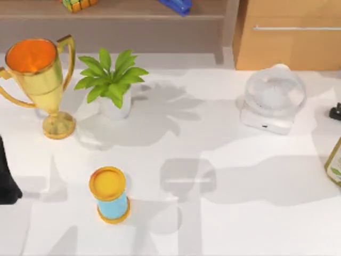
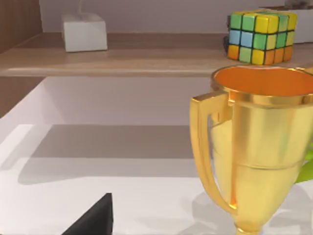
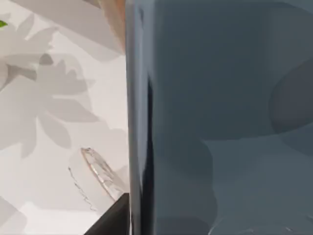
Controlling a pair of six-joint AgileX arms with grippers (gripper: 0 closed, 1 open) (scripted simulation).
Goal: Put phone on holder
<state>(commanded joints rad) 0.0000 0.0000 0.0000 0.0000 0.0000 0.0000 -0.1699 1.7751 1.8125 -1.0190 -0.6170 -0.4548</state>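
While close — phone (image 3: pixel 220 117) against right tool.

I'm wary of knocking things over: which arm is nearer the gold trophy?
Left. The left arm sits at the table's left edge, near the gold trophy's base; the right arm is at the far right edge, past the white fan.

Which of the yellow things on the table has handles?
The gold trophy at the table's left, beside the plant: it has two looped handles. The small yellow-capped cylinder nearer the front has none.
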